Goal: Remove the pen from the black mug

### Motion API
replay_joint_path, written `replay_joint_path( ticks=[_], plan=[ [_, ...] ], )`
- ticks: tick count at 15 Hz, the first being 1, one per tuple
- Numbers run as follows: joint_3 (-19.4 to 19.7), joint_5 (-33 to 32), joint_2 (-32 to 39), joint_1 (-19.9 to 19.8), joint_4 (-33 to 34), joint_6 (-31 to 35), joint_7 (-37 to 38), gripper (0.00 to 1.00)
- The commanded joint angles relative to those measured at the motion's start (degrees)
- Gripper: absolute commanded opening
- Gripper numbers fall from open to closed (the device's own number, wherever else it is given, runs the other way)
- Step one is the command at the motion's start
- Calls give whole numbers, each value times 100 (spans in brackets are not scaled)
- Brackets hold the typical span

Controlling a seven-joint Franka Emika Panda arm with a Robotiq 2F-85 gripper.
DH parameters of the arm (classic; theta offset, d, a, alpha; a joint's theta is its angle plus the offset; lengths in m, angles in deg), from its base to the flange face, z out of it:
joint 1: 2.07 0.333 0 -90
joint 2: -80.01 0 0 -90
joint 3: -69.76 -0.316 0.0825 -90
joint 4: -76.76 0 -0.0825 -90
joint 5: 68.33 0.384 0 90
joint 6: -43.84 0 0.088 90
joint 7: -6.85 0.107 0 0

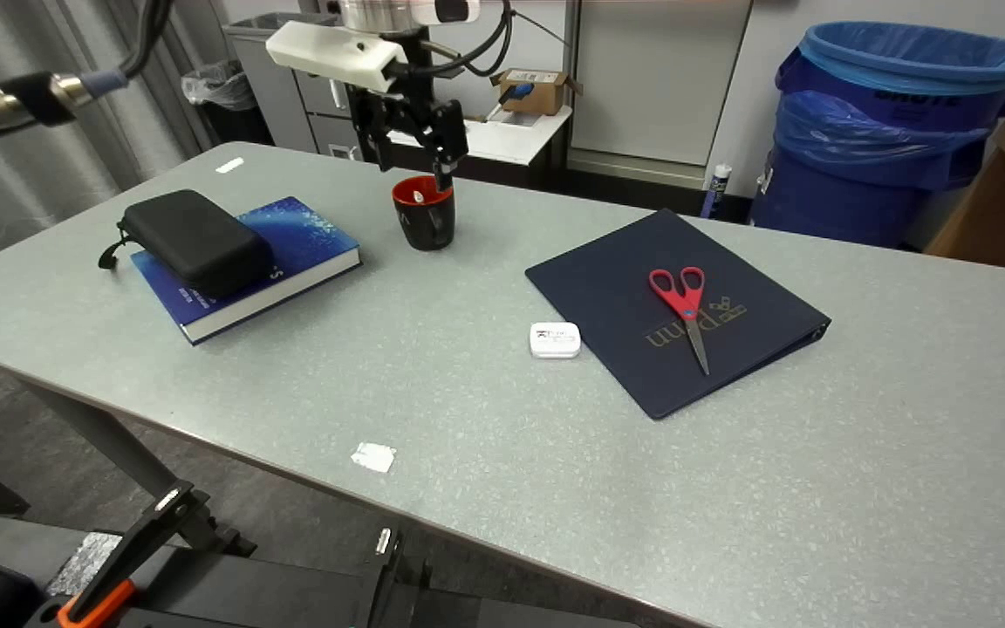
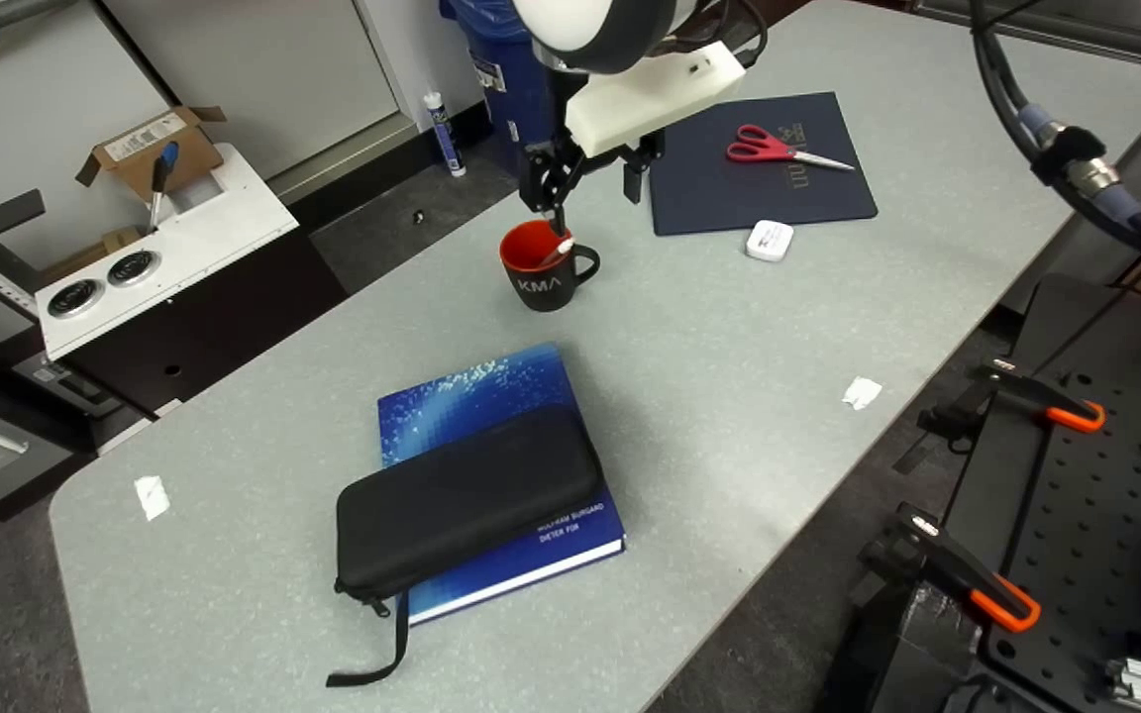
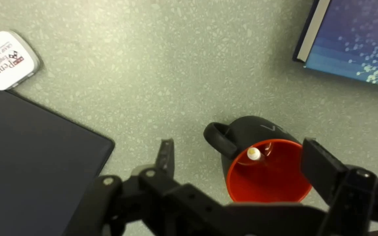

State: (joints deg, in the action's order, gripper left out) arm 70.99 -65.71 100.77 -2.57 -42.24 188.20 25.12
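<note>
The black mug (image 1: 427, 228) stands upright on the table, and its red inside shows in both exterior views (image 2: 541, 289). The pen (image 2: 561, 249) leans in the mug with its pale end just above the rim; its lower part is hidden inside. In the wrist view the pen's white round end (image 3: 254, 153) shows near the handle side of the mug (image 3: 253, 129). My gripper (image 1: 415, 168) is open and empty above the mug, also in an exterior view (image 2: 595, 206). In the wrist view its fingers (image 3: 238, 146) stand wide apart with the pen's end between them.
A blue book (image 2: 481, 386) with a black case (image 2: 466, 500) on it lies near the mug. A dark blue folder (image 1: 607, 270) bears red-handled scissors (image 1: 686, 305). A small white tin (image 1: 555, 340) touches or nearly touches the folder. The table's back edge runs behind the mug.
</note>
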Motion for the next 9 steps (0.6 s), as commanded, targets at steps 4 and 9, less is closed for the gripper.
replay_joint_path(
  ticks=[4,9],
  plan=[
    [82,66,795,232,932,-242,96,100],
    [61,130,934,260,1095,-398,37,66]
  ],
)
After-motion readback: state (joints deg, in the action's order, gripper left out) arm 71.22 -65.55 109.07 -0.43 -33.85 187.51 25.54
